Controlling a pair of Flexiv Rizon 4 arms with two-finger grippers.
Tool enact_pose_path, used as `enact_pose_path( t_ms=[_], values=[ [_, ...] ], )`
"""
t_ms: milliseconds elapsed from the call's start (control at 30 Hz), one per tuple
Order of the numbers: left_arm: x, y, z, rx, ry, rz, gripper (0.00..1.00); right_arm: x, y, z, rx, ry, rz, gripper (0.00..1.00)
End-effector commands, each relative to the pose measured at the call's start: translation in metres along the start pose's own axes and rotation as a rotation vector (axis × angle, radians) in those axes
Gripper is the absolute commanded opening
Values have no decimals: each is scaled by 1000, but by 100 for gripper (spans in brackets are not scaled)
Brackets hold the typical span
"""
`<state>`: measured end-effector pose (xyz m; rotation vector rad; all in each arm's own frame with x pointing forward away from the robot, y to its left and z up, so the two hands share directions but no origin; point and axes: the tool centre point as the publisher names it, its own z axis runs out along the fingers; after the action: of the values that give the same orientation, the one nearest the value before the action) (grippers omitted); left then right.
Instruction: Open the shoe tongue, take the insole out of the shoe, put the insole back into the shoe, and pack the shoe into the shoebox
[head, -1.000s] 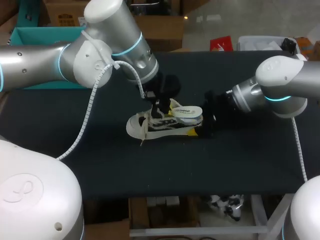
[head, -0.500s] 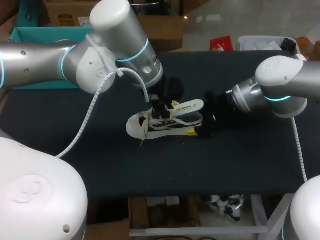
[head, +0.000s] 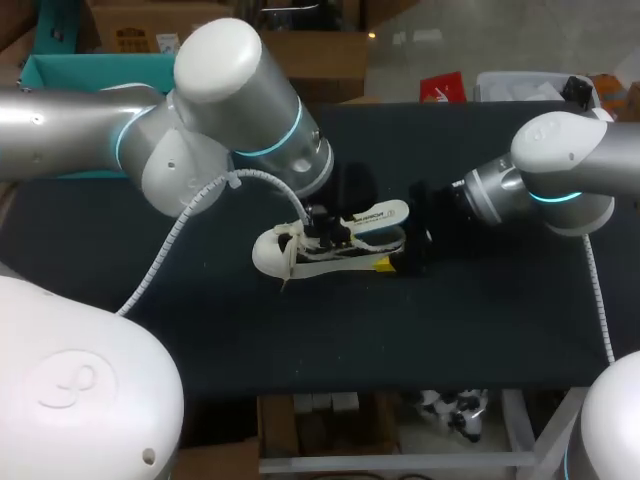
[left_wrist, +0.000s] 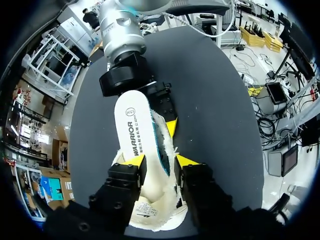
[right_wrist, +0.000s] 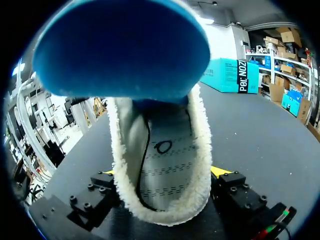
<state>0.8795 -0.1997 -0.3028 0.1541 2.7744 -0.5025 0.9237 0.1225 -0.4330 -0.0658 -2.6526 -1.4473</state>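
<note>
A small white and black shoe stands upright mid-table, toe to the left. Its white insole slants up out of the opening and over the heel. In the left wrist view the insole runs ahead from between my fingers. My left gripper is over the shoe's throat, open, one yellow tip on each side of the insole's front end. My right gripper is shut on the heel of the shoe, fleece collar between its fingers. The insole's blue underside hangs above it.
A teal box sits off the table's back left corner. The black table top spreads bare in front of the shoe. My left arm's big elbow looms over the front left of the table.
The left fingers have come apart off the insole. The insole, bent down a second ago, now lies straighter and juts out past the heel. The right arm has not moved.
</note>
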Motion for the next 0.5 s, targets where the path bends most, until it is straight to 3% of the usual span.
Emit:
enact_pose_path(
  t_ms=[33, 500],
  values=[
    [2, -9, 1, -4, -51, -14, 39, 1, -7, 4, -2, 2, 1, 0],
    [9, -29, 27, -53, -184, -75, 40, 1, -7, 4, -2, 2, 1, 0]
  ],
)
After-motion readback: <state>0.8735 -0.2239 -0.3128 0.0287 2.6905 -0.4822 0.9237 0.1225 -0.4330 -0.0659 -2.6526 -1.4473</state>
